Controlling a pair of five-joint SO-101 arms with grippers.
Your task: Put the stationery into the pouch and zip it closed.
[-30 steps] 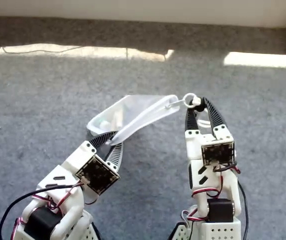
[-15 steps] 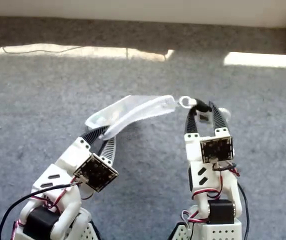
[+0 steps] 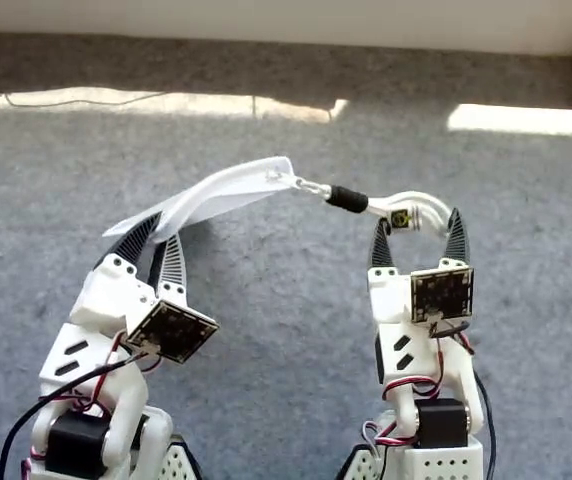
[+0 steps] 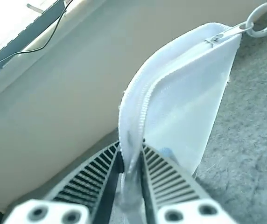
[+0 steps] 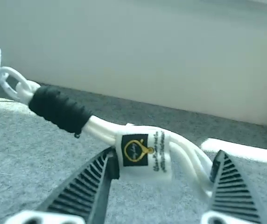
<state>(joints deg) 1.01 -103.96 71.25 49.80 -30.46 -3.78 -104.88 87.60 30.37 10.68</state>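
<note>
The white mesh pouch point(image 3: 221, 195) hangs stretched in the air, with its zipper line point(image 4: 138, 102) running along the top edge. My left gripper point(image 3: 158, 235) is shut on the pouch's near end point(image 4: 131, 154). A faint blue shape point(image 4: 165, 152) shows through the mesh. From the zipper slider at the far end runs a ring point(image 5: 12, 79), a black wrapped cord point(image 3: 347, 198) and a white strap loop with a label point(image 3: 406, 215). My right gripper point(image 3: 418, 222) stands open, and the labelled strap point(image 5: 143, 149) lies between its spread fingertips.
Grey carpet point(image 3: 296, 300) covers the floor under both arms. A pale wall point(image 3: 266, 15) runs along the back, with a thin cable point(image 3: 66, 98) at its foot. Sunlit patches point(image 3: 516, 118) lie on the carpet at the back.
My left arm has pulled the pouch to the left, drawing it out flat and taut. The right gripper's fingers have spread apart, and the zipper cord now stretches between pouch and right gripper.
</note>
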